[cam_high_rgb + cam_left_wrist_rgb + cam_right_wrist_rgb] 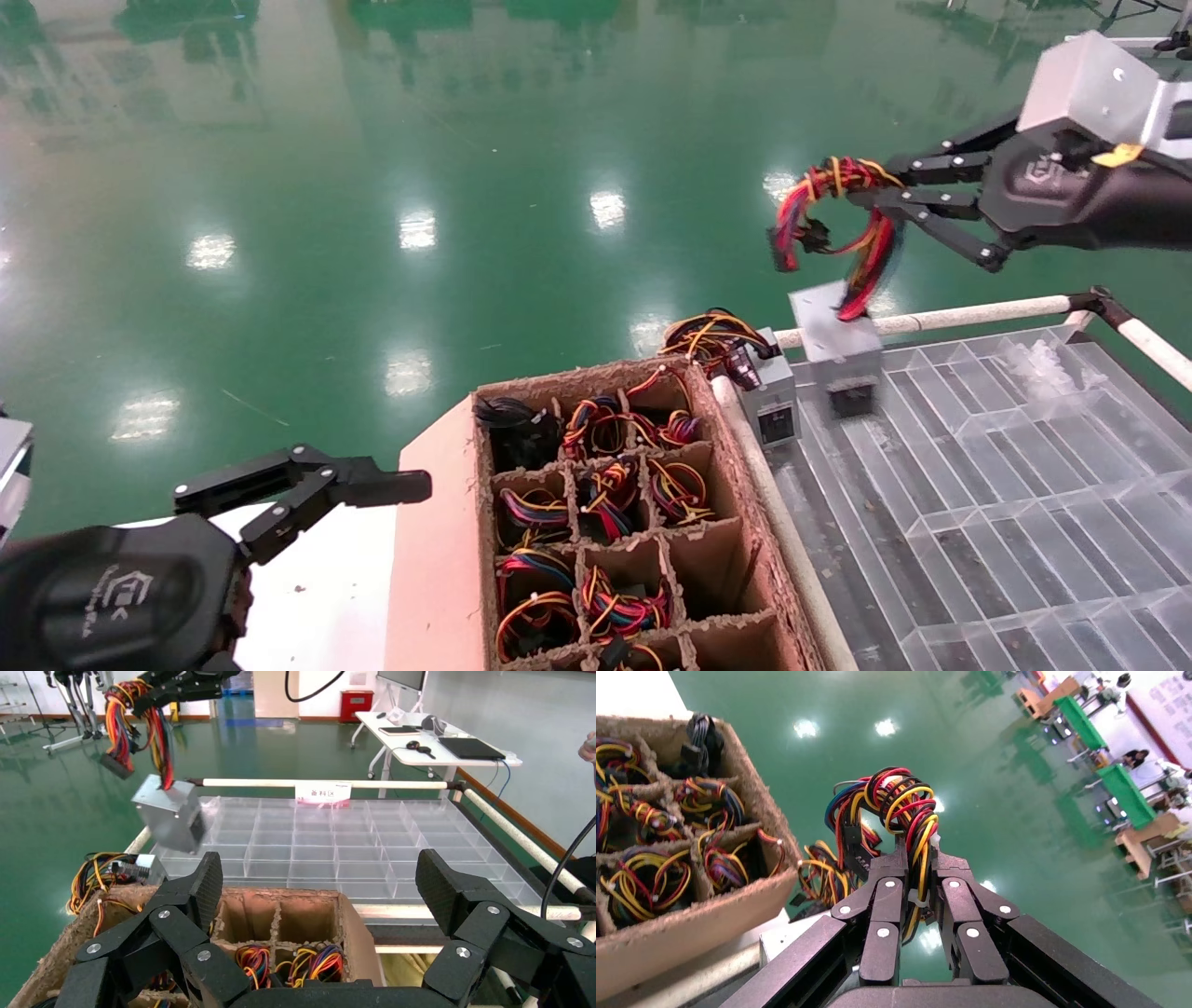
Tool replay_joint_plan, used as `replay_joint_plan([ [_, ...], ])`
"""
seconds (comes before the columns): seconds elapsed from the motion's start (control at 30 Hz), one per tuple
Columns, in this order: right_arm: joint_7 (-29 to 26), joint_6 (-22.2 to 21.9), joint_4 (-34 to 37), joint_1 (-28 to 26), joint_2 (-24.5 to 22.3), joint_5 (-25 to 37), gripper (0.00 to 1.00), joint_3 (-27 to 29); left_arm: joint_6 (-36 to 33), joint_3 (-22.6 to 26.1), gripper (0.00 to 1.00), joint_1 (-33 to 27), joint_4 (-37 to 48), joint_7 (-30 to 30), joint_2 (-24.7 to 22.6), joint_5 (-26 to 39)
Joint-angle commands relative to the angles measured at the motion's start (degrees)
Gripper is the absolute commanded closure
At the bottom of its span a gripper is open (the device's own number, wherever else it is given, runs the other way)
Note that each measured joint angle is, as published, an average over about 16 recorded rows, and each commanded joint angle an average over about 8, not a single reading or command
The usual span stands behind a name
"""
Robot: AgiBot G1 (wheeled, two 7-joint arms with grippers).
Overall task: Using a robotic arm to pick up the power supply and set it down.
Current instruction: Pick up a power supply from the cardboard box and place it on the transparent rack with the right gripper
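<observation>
My right gripper point(880, 200) is shut on the mostly red wire bundle point(832, 207) of the power supply point(835, 349). The silver-grey box hangs tilted from its wires over the far left corner of the clear tray point(1006, 485). In the right wrist view the fingers point(888, 881) pinch the bundle point(891, 804) just below its loop. The left wrist view shows the same box point(172, 815) dangling above the tray point(337, 839). My left gripper point(400, 475) is open and holds nothing, low at the left beside the cardboard box point(438, 522).
A second grey box point(773, 410) with an orange-yellow bundle point(712, 340) sits between the cardboard box and the tray. The cardboard box's cells hold several coiled wire bundles. A white rail point(978, 312) edges the tray's far side. Green floor lies beyond.
</observation>
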State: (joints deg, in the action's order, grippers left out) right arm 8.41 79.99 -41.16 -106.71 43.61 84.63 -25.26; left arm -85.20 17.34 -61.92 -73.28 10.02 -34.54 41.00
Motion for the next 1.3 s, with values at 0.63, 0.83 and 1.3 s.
replay_joint_plan([
  [0.63, 7.1, 1.5, 12.5, 0.4, 3.6, 1.2, 1.0, -1.6, 0.0, 0.1, 0.0, 0.0, 0.0, 0.0, 0.0, 0.0],
  [0.83, 8.6, 1.1, 15.1, 0.3, 4.6, 2.0, 1.0, -2.2, 0.0, 0.1, 0.0, 0.0, 0.0, 0.0, 0.0, 0.0],
  [1.3, 12.3, -0.1, 20.6, -0.9, 4.1, 4.1, 1.0, -3.1, 0.0, 0.1, 0.0, 0.0, 0.0, -0.1, 0.0, -0.1],
])
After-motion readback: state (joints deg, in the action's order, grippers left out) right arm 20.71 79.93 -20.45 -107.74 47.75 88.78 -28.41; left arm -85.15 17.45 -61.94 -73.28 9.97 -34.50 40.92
